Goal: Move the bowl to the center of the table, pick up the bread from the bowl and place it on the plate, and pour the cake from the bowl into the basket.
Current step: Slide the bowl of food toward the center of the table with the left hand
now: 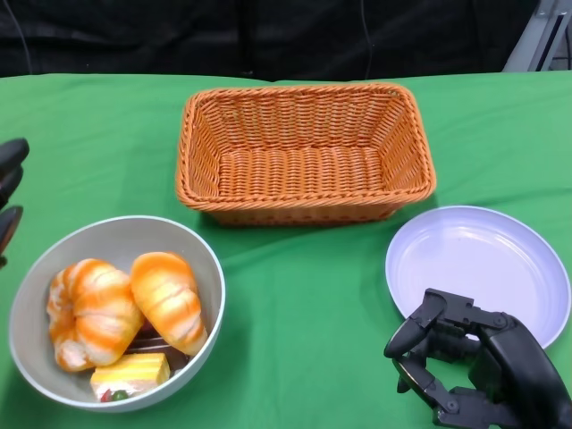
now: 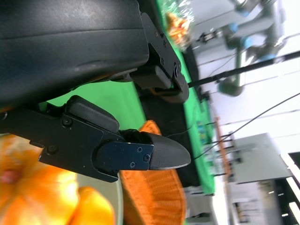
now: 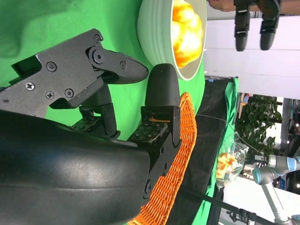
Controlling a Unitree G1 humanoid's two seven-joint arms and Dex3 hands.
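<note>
From the head camera I had the grey bowl point(image 1: 210, 268) at about eight o'clock on the green table point(image 1: 304, 304), well off the middle. In it sat two orange-striped bread rolls point(image 1: 94, 313) side by side, touching, with a yellow slice of cake point(image 1: 131, 373) tucked under them against the near wall. The wicker basket point(image 1: 201, 147) stood at twelve o'clock, with nothing in it that I could see. The pale plate point(image 1: 536, 268) lay at about four o'clock, just beside the basket's near right corner but apart from it, and it was bare.

My right hand point(image 1: 469, 362) hovered at five o'clock, overlapping the plate's near rim in the picture; whether it touched the plate I could not tell. Its fingers point(image 1: 413, 332) were nearly closed and held nothing. The right wrist camera agreed: the fingers point(image 3: 161, 86) stood close together, the bowl point(image 3: 154, 33) beyond them and the basket's rim point(image 3: 185, 140) alongside.

My left hand point(image 1: 11, 192) showed only as a few black fingertips at nine o'clock, near the bowl but not touching it. In the left wrist camera its fingers point(image 2: 159, 152) were parted with nothing between them, the bread point(image 2: 56, 197) blurred close by and the basket point(image 2: 154, 187) past it.
</note>
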